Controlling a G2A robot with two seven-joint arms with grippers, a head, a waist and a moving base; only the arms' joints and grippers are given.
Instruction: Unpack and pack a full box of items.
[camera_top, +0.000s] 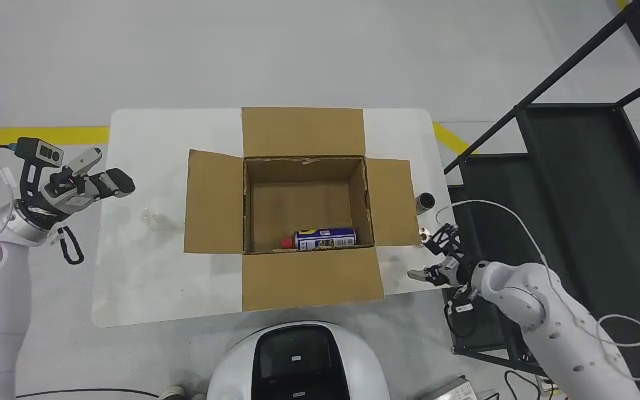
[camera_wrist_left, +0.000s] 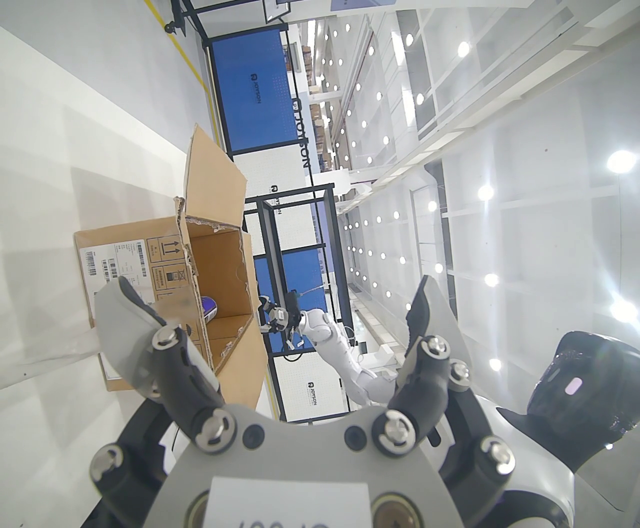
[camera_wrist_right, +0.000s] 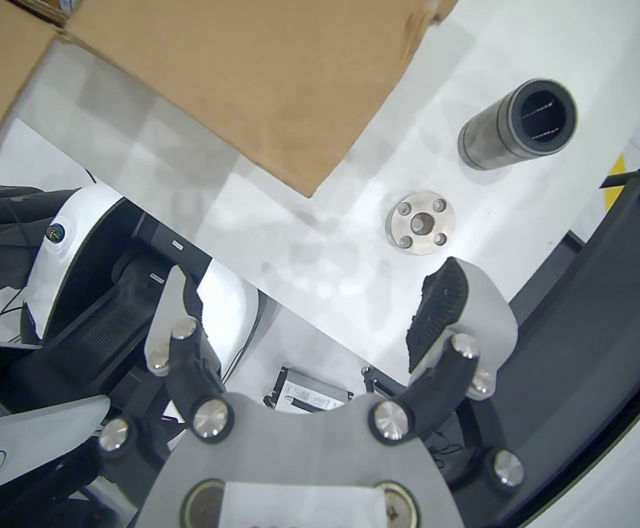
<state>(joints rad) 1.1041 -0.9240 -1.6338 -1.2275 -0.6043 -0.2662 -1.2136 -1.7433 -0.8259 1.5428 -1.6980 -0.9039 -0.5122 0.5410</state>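
The packing half of the task is judged to be in hand. The cardboard box (camera_top: 212, 200) stands in the middle of the worktop (camera_top: 150, 290) with all four flaps folded outward. Only one item can be made out inside it, a blue spray can (camera_top: 326, 239) with a red cap. The can lies on its side against the box wall nearest the robot.

Two metal parts are set out on the worktop just off the box's right-hand flap. One is a dark cylindrical sleeve (camera_wrist_right: 517, 125) standing upright, and the other is a round flange (camera_wrist_right: 422, 223) with four holes, lying flat. On the opposite side of the box a small pale object (camera_top: 155, 217) is seen, too small to be identified.

The right pincer (camera_wrist_right: 312, 310) is held just beside the flange at the box's right near corner. Its fingers are spread apart and nothing is held between them. The left pincer (camera_wrist_left: 275, 310) is held well apart from the box, beyond its left flap. It is turned sideways towards the box, and its fingers are likewise apart and empty.

The flange is probably to be picked up next. It would then have to be carried over a flap and lowered inside the walls. Little room is left between the can and the near wall, so the box's open middle would be favoured.
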